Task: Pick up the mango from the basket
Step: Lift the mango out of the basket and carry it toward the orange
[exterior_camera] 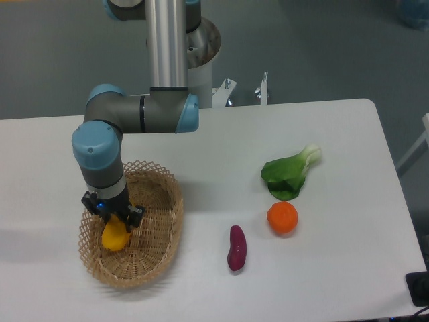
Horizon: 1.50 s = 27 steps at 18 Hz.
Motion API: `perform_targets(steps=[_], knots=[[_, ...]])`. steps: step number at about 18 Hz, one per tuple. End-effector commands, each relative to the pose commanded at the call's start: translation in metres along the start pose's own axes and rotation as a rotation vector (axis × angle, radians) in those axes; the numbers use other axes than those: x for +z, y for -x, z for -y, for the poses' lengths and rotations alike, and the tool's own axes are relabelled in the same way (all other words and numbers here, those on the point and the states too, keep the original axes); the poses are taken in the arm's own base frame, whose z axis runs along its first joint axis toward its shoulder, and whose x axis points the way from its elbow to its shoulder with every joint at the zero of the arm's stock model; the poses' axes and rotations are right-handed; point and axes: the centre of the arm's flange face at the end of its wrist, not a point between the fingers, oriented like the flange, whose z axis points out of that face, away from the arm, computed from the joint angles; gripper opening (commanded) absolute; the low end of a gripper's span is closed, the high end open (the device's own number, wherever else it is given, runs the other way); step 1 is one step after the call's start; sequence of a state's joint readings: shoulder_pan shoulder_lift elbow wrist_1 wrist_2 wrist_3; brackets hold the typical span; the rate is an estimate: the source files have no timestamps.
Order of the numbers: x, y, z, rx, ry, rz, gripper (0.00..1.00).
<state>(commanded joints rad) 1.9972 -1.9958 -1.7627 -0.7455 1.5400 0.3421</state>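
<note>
Basket (164, 221): lattice rim walled all sides, open only from above; arm (104, 161) filled part of that opening. Right of basket, well apart: sweet potato (236, 248), orange (282, 217), bok choy (289, 174); bare table (214, 147) between.

White counter (335, 121) fills most of the view, matte, with a rounded far-right corner and an even, soft light across it; faint shadows only. Beyond its far edge, a grey floor (322, 47), plain and slightly mottled. A dark bluish shape (414, 12) sits at the top right corner, cut off by the frame, too blurred to identify. Two small white brackets (261, 90) stand at the counter's far edge near the middle. At the right edge, a thin white slanted leg or frame piece (417, 151) shows against the floor. A dark object (419, 288) rests at the lower right corner, partly out of frame.
</note>
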Motion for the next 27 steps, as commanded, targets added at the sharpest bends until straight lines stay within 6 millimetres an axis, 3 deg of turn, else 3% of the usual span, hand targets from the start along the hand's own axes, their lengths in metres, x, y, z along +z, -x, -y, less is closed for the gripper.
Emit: perform_targets(steps=[3, 9, 12, 17, 24, 27], knots=[[-0.036, 0.031, 0.011, -0.037, -0.06, 0.042, 0.47], [-0.096, 0.107, -0.009, 0.002, -0.127, 0.111, 0.47], [-0.103, 0.147, -0.025, 0.006, -0.105, 0.125, 0.47], [-0.13, 0.213, -0.065, 0.065, -0.066, 0.133, 0.47], [-0.158, 0.291, -0.105, 0.124, -0.058, 0.154, 0.47], [-0.158, 0.309, -0.113, 0.145, -0.051, 0.164, 0.47]])
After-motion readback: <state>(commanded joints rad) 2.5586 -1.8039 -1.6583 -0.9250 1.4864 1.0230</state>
